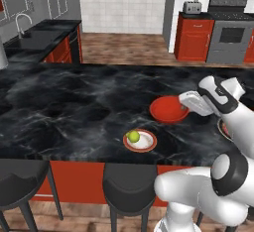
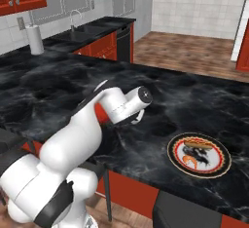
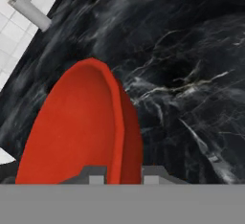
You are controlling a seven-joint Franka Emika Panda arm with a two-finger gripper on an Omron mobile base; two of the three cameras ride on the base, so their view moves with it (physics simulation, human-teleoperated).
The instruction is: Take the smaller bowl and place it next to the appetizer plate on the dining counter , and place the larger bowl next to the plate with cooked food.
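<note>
Dining counter [image 1: 74,102] — end effector [image 3: 123,177] pinching smaller bowl [image 1: 167,109] rim, arm reaching forward.

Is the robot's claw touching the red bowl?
Touching. In the hand view the gripper has one fingertip on each side of the red bowl's rim, pinching it shut.

Smaller bowl [image 1: 168,110] behind appetizer plate [image 1: 140,141], held above dining counter [image 1: 64,107].
</note>
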